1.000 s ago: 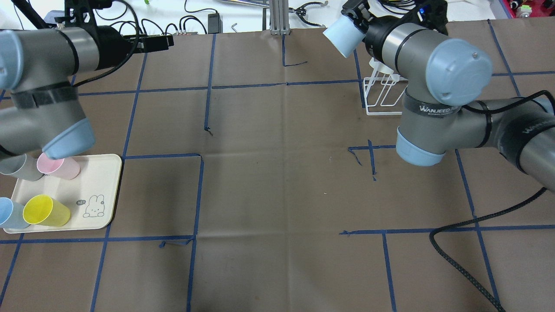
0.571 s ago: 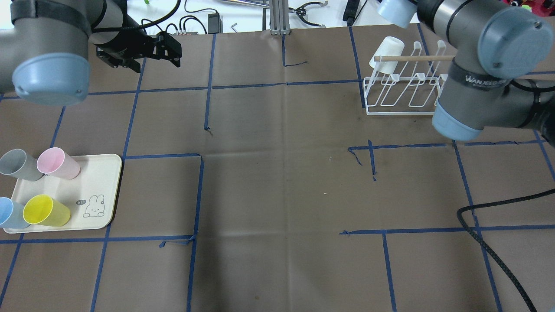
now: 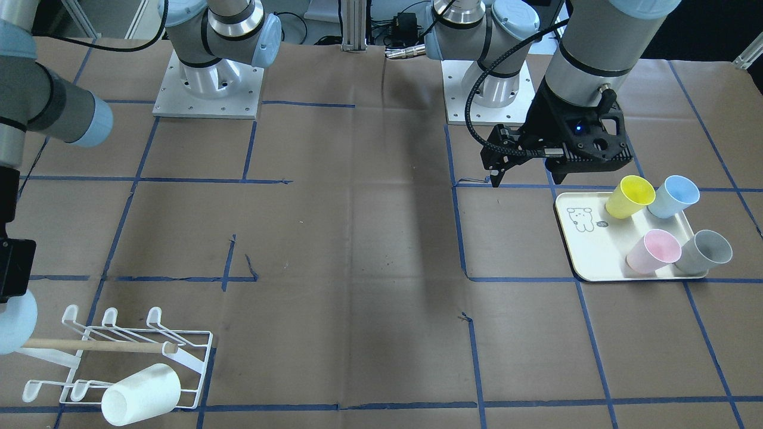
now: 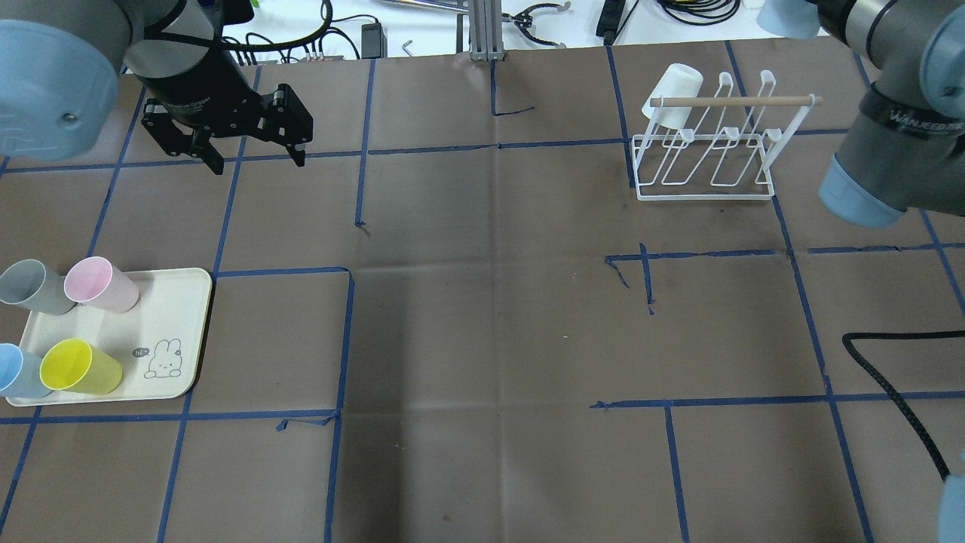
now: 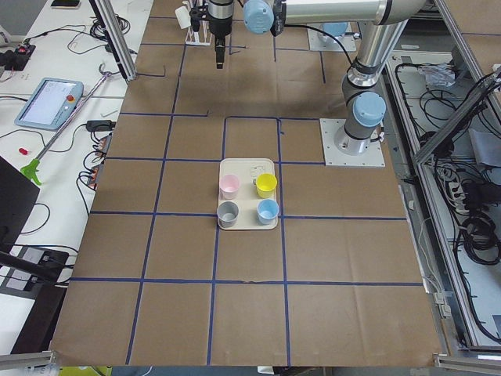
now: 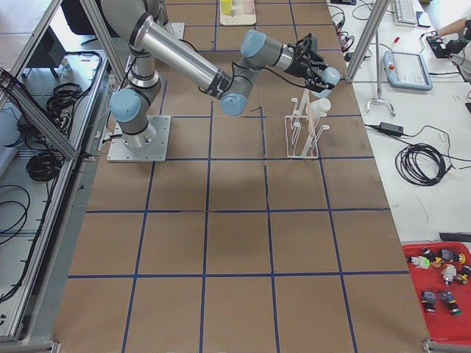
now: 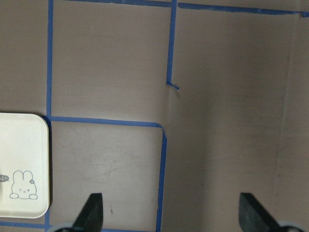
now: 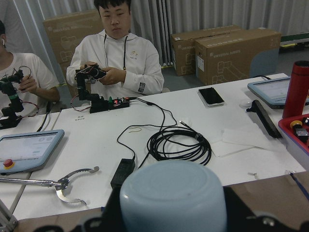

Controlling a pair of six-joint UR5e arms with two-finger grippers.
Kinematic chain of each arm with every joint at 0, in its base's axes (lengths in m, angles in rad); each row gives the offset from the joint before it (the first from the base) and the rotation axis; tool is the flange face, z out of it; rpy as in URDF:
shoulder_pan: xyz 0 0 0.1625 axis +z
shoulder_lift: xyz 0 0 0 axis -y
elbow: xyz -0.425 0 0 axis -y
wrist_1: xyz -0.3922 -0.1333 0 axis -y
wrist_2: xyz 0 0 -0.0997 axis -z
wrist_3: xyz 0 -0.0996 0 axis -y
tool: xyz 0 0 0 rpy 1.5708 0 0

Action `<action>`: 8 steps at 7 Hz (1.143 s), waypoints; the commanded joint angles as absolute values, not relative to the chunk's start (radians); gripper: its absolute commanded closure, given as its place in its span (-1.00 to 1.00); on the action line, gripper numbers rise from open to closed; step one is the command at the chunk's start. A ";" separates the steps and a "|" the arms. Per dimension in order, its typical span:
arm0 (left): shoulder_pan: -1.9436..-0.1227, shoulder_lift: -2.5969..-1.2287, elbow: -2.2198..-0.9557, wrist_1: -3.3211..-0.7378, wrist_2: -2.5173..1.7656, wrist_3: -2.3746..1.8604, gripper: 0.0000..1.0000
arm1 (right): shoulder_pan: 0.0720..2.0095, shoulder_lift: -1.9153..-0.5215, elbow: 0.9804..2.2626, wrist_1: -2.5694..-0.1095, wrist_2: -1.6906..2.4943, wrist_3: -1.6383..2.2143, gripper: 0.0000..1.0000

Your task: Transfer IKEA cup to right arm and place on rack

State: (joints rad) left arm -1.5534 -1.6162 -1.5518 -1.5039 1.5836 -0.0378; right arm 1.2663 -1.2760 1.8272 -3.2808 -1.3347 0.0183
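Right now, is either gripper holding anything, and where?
Right gripper holds the pale blue cup by its side walls, base pointing outward. Left gripper is open and empty.

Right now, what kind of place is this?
Probably a robotics lab: a table marked with a blue tape grid, an operator handling a small controller arm, and a teach pendant on the desk.

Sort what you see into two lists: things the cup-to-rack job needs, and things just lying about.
Job in hand: held pale blue cup; right gripper holding it; white wire rack.

Lying about: tray with grey cup, pink cup, yellow cup and blue cup; white cup already racked; phone.
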 commanded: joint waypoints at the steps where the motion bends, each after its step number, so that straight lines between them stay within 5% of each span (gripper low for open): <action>1: -1.548 -1.592 -1.577 -1.496 1.586 -0.002 -0.99 | 1.259 -1.145 1.751 -3.377 -1.332 -0.012 0.86; 8: -1.546 -1.591 -1.580 -1.496 1.585 0.003 -0.99 | 1.230 -0.990 1.736 -3.485 -1.338 -0.014 0.86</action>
